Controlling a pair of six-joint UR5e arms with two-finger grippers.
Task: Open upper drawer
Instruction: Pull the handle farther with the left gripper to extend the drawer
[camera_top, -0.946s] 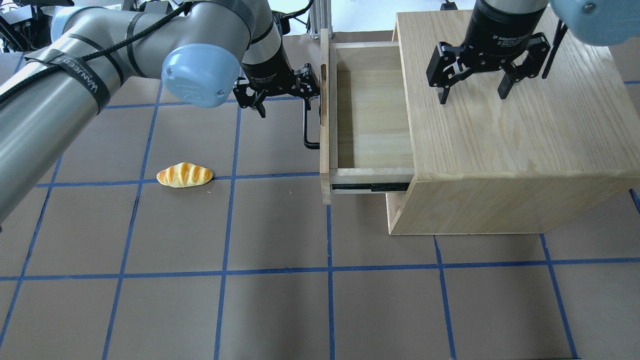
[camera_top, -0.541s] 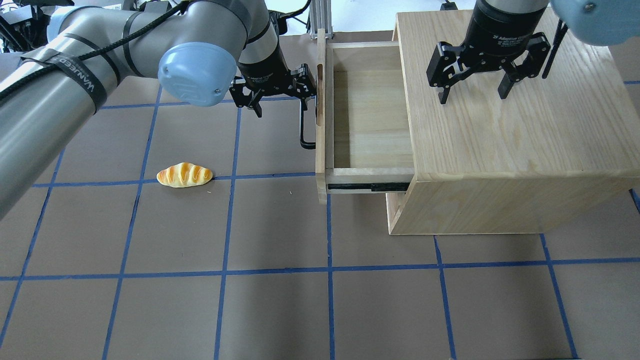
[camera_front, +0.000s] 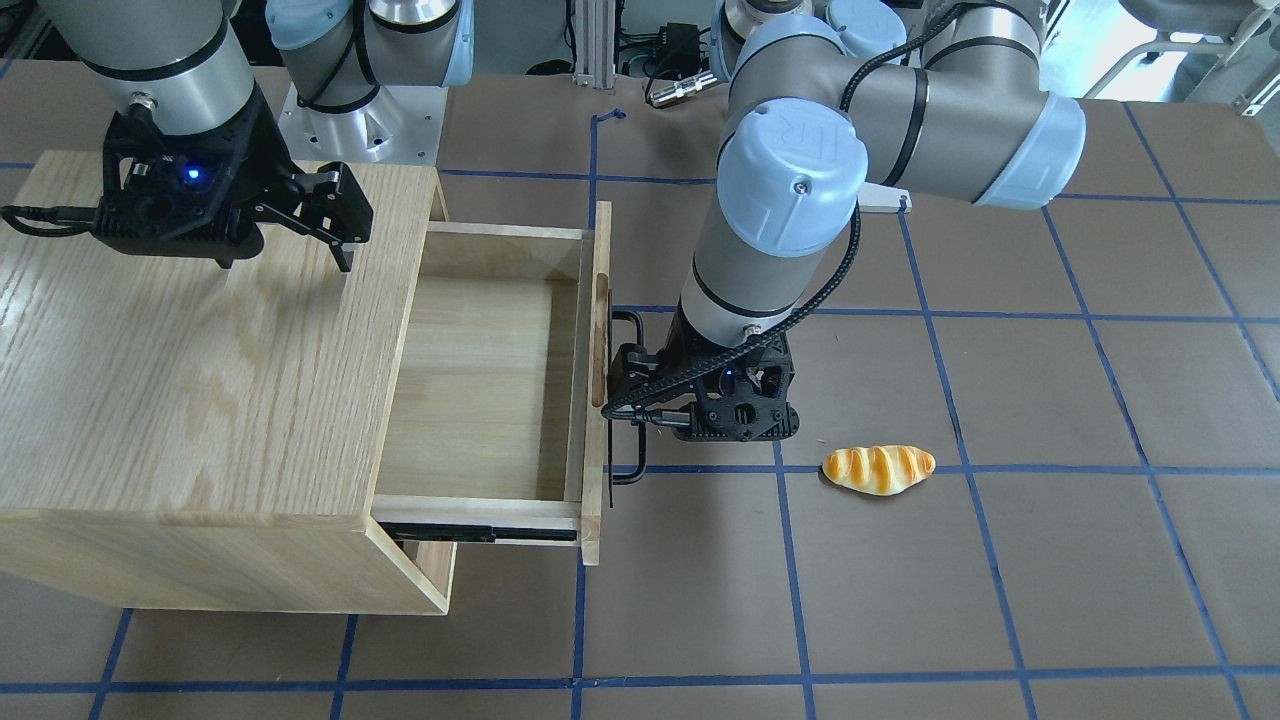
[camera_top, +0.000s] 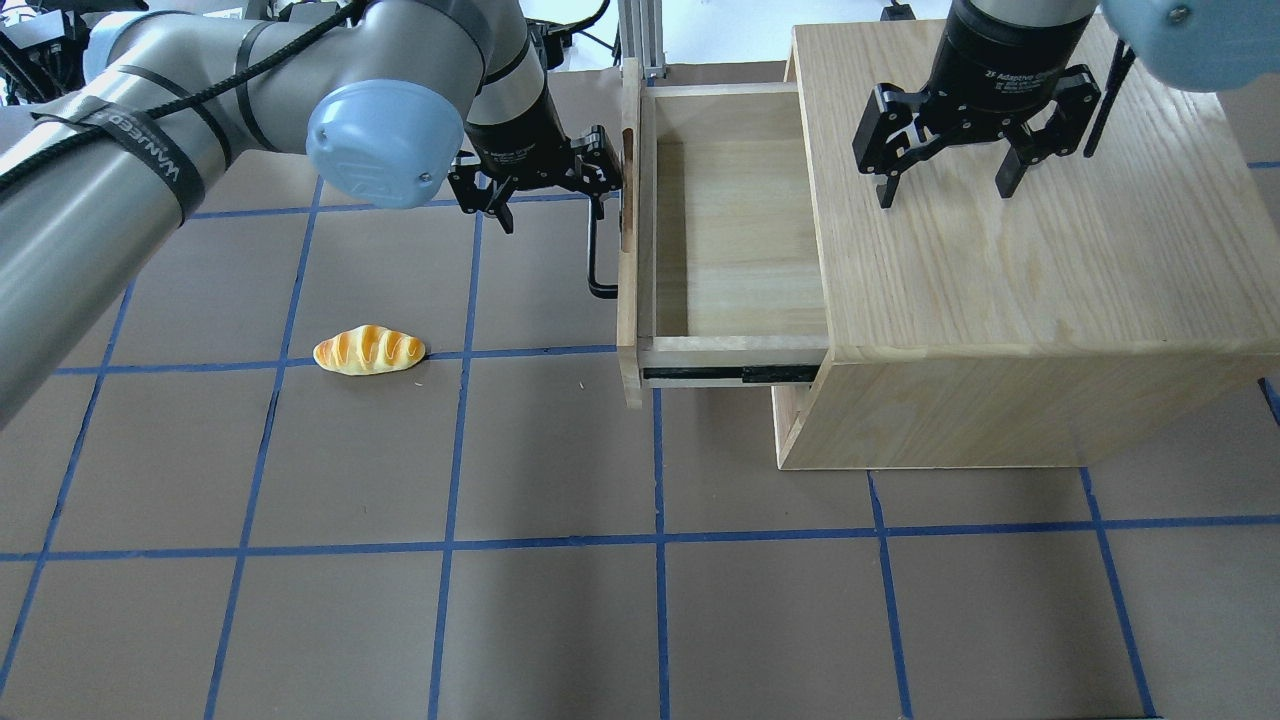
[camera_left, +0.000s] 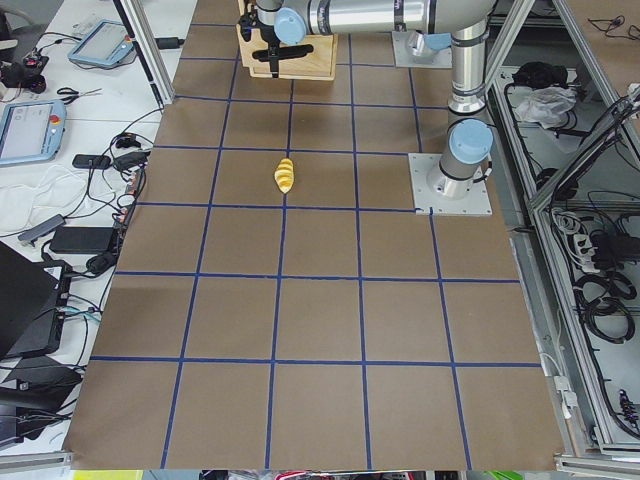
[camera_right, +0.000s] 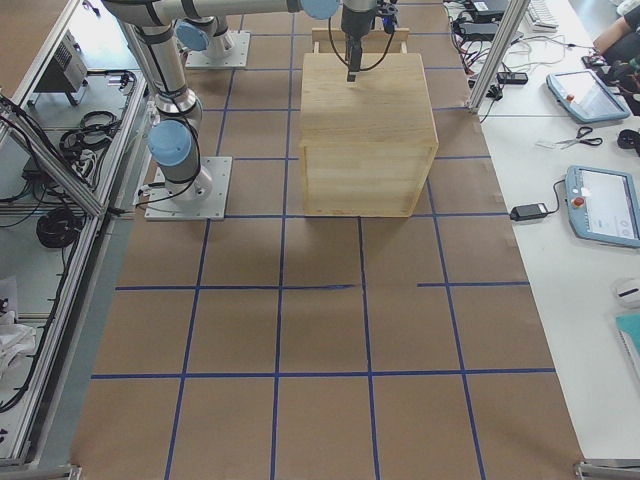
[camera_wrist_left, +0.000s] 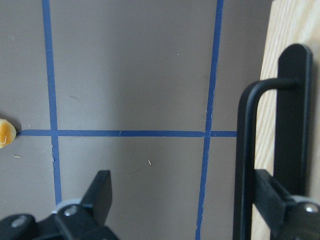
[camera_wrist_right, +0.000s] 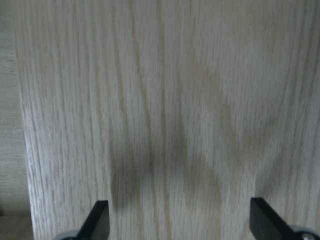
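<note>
The upper drawer (camera_top: 740, 220) is a light wood box pulled well out of the cabinet (camera_top: 1000, 250) and looks empty inside. It also shows in the front-facing view (camera_front: 490, 390). Its black bar handle (camera_top: 597, 250) is on the front panel (camera_top: 628, 250). My left gripper (camera_top: 550, 205) is open. One finger sits between the handle (camera_wrist_left: 246, 150) and the panel; the other is out over the table. My right gripper (camera_top: 945, 195) is open over the cabinet top, with bare wood between its fingers in the right wrist view (camera_wrist_right: 180, 210).
A toy bread roll (camera_top: 369, 350) lies on the brown table to the left of the drawer and also shows in the front-facing view (camera_front: 878, 469). Blue tape lines grid the table. The cabinet stands near the table's middle.
The drawer has slid further out to the left, and my left gripper has moved left with the handle. The right gripper has not moved.
</note>
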